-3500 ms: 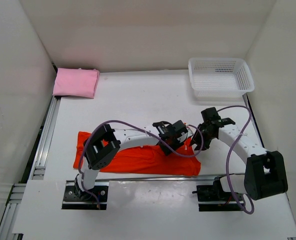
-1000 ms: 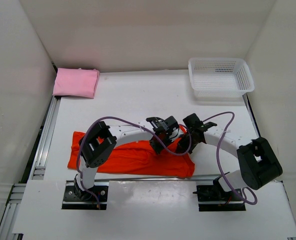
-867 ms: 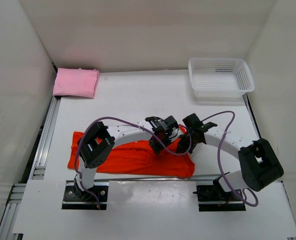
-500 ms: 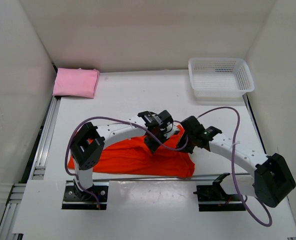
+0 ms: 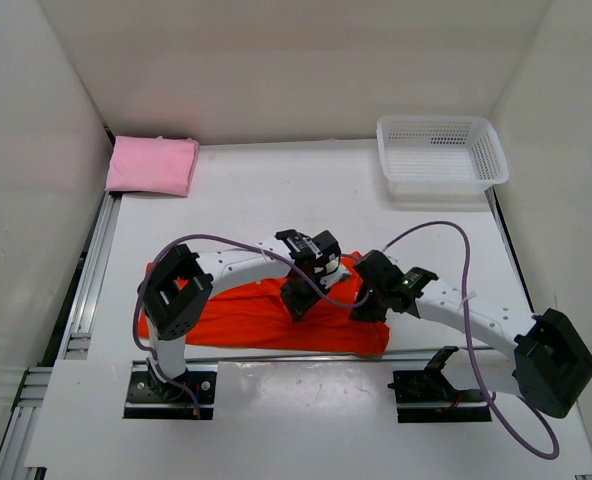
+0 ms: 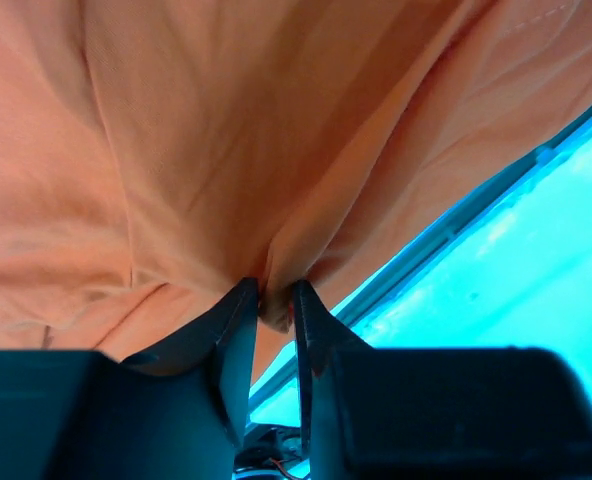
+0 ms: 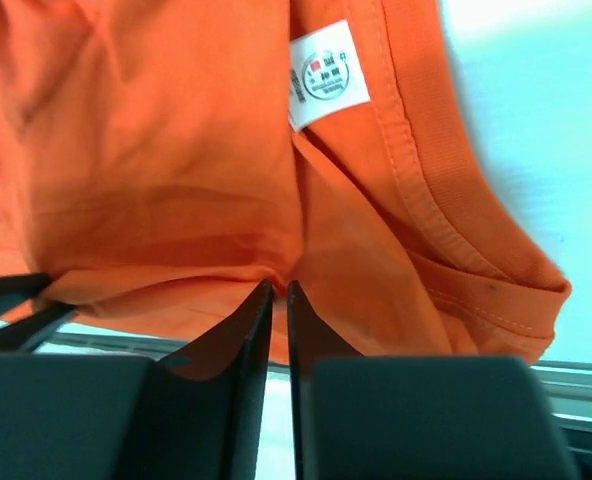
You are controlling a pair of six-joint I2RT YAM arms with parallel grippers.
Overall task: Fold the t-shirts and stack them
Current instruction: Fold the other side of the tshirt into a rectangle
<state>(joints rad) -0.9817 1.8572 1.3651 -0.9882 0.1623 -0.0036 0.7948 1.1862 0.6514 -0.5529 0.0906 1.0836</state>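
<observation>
The orange-red t-shirt (image 5: 241, 318) lies as a long folded band near the front edge of the table. My left gripper (image 5: 294, 300) is down on its middle, and a small fold of the cloth (image 6: 274, 305) sits pinched between its narrow-set fingers. To the right, my right gripper (image 5: 364, 306) presses on the shirt's collar end, its tips nipping the cloth (image 7: 279, 285) below the white label (image 7: 328, 72). A folded pink t-shirt (image 5: 153, 165) rests at the far left corner.
A white mesh basket (image 5: 441, 150) stands at the far right corner. Metal rails run along the table's left side (image 5: 91, 270) and the near edge (image 5: 276, 352). White walls close in the back and both sides.
Both grippers have moved toward the near edge and a little left, drawing the shirt left with them. The shirt now lies as a band about as wide as before.
</observation>
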